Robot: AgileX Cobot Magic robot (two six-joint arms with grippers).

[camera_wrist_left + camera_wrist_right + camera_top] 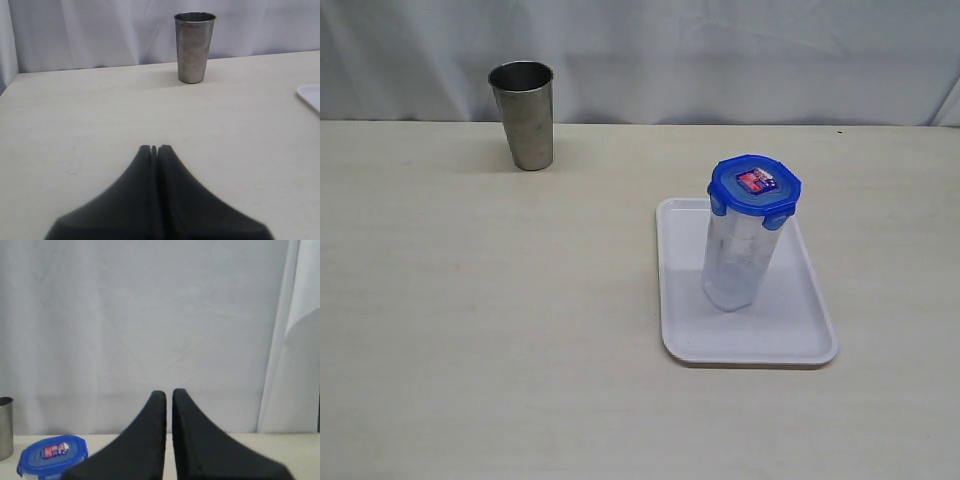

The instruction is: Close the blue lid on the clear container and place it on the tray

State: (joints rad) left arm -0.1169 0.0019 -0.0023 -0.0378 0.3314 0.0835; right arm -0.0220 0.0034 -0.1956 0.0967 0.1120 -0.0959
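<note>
The left fingers (146, 156) are sitting closest to the left wrist camera, dark and pressed together with only a hairline seam between them, holding nothing and hovering over the bare pale tabletop (470, 300). The right fingers (157, 407) are likewise lying together, a thin slit showing between their tips, empty and pointing toward the white curtain (720, 50) behind the scene.

In the exterior view the tray (810, 335) is lying flat on the right part of the tabletop. The clear container (735, 265) is standing upright on it, toward the tray's middle. The blue lid (754, 185) is sitting on the container's rim, covering the mouth, its red-and-white sticker (756, 181) facing up and the near flaps hanging down over the rim.

A steel cup (523, 115) is standing upright at the far left of the tabletop, close to the curtain and well apart from the tray.
</note>
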